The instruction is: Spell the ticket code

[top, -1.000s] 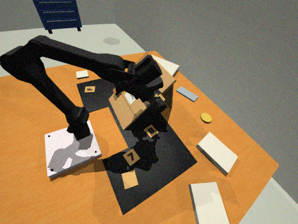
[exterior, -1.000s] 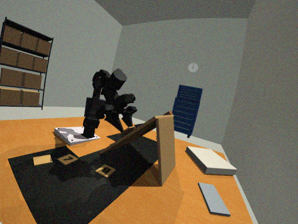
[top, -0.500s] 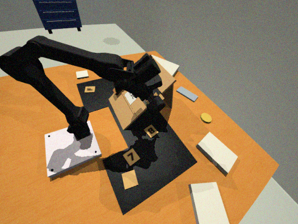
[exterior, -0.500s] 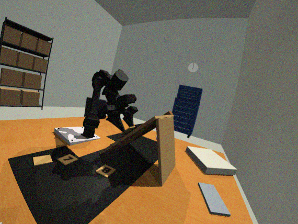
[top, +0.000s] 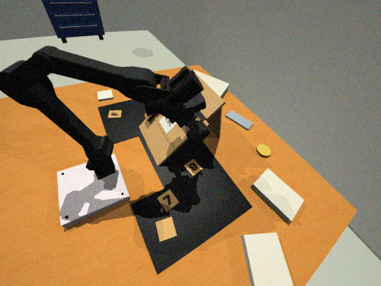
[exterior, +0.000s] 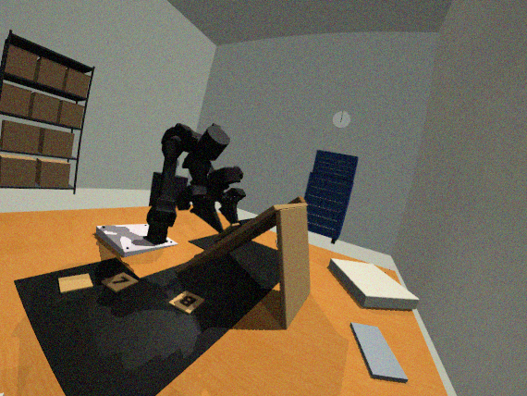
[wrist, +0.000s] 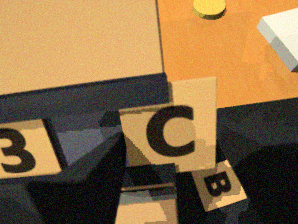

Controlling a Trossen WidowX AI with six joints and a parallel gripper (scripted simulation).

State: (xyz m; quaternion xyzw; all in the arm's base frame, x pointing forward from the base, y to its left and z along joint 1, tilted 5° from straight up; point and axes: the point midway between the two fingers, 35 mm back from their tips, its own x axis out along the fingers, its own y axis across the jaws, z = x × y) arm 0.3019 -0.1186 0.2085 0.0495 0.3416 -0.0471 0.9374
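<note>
My gripper (wrist: 169,150) (exterior: 229,226) is shut on the C tile (wrist: 192,117), upright in the wrist view, at the right end of the rail (wrist: 75,94). The rail's dark upper lip covers the tile's top left corner. A 3 tile (wrist: 42,145) sits in the rail farther left, with a gap between them. The tilted board (top: 157,144) (wrist: 75,45) carries the ticket (top: 166,126), which the arm partly hides; its full code cannot be read. Loose tiles lie flat: B (top: 193,167) (exterior: 187,302) (wrist: 220,185), 7 (top: 168,200) (exterior: 119,281), F (top: 114,115) and one with no letter showing (top: 166,229) (exterior: 75,283).
Dark mats (top: 214,214) (top: 125,130) lie around the board. A blue-grey bar (top: 239,119) (exterior: 378,352), a yellow disc (top: 263,150) (wrist: 209,7) and white blocks (top: 279,197) (top: 267,260) (exterior: 372,282) lie to the right and behind. A small white block (top: 105,95) is beyond the F tile.
</note>
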